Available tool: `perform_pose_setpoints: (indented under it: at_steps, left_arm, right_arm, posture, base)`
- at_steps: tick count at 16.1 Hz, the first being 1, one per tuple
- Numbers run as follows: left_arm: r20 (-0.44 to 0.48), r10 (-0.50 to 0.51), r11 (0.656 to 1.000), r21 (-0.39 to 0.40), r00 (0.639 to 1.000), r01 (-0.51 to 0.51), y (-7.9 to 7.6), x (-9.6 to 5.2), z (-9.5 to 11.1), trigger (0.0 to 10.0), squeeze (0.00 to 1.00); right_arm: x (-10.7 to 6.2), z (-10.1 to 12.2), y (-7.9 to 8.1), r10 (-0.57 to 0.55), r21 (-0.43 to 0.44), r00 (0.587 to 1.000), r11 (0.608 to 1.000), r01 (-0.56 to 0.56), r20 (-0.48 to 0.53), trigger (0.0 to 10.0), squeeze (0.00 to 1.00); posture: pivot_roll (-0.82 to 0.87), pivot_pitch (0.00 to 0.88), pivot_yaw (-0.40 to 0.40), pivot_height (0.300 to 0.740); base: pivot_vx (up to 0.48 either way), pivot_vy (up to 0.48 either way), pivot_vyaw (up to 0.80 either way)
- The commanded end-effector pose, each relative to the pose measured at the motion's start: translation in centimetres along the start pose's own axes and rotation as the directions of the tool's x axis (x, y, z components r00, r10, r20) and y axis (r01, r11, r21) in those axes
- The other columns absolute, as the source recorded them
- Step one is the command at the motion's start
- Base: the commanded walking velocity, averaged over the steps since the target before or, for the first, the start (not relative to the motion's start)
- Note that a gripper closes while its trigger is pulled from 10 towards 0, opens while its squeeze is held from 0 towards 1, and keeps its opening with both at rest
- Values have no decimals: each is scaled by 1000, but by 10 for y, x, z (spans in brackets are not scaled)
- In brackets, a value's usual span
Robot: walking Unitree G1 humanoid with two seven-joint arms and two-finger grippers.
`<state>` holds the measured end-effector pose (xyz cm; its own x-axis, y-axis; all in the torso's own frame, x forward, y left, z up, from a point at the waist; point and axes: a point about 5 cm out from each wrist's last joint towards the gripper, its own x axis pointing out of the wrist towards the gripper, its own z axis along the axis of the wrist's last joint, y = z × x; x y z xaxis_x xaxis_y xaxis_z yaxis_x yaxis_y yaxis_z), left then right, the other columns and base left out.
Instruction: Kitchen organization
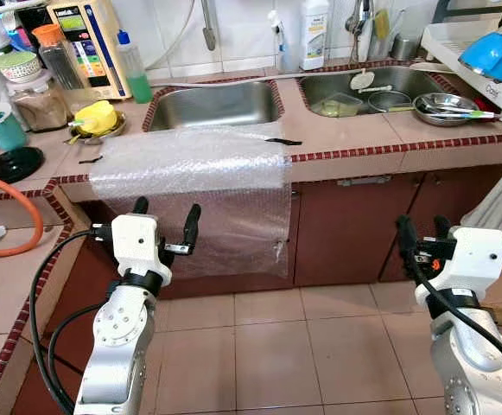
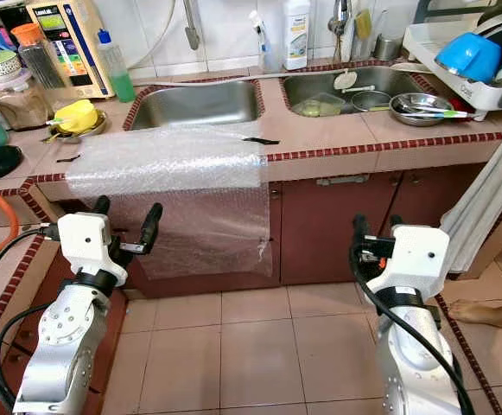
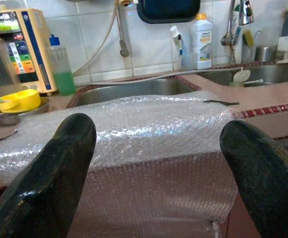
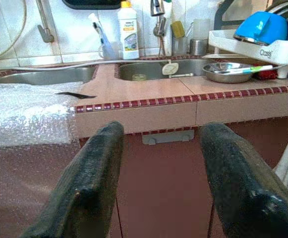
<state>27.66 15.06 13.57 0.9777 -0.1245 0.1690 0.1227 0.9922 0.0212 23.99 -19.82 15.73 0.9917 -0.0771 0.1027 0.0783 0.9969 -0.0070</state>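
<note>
Approach stage, by appearance: left gripper (image 1: 166, 226) and right gripper (image 1: 423, 232), fingers spread and empty, face bubble wrap (image 1: 194, 173) draped mid-frame over the table (image 1: 354, 130); reaching comes next.

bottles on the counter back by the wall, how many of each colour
green liquid bottle with blue cap: 1
white bottle: 1
total: 2
</note>
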Motion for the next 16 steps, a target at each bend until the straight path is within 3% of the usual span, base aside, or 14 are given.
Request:
perform_pose_setpoints:
  at_steps: [1, 6, 11, 12, 16]
  left_arm:
    - [16, 20, 999, 27, 1000, -20, 6, 5, 5, 10000, 1000]
    - [46, 34, 998, 42, 998, -36, 7, 10, 11, 10000, 1000]
    - [63, 67, 995, 72, 996, -72, 12, 17, 16, 10000, 1000]
    - [70, 64, 995, 67, 996, -69, 13, 21, 20, 10000, 0]
    - [126, 88, 993, 72, 988, -98, 19, 36, 36, 10000, 0]
  right_arm:
    - [2, 6, 4, 5, -1, 999, 1000, -5, 32, 10000, 1000]
    - [3, 23, -1, -36, -38, 990, 998, 41, 134, 10000, 1000]
    - [10, 41, -7, -55, -147, 975, 985, 88, 218, 10000, 1000]
    - [13, 47, -10, -62, -167, 967, 980, 106, 248, 10000, 1000]
    - [18, 57, -13, -73, -199, 955, 971, 134, 287, 10000, 1000]
  posture:
    - [-70, 0, 116, 740]
    - [-78, 0, 131, 740]
    - [-74, 0, 135, 740]
    - [-71, 0, 137, 740]
    - [-68, 0, 142, 740]
  base:
    - [0, 0, 0]
    - [0, 0, 0]
    - [0, 0, 0]
    - [0, 0, 0]
    - [0, 0, 0]
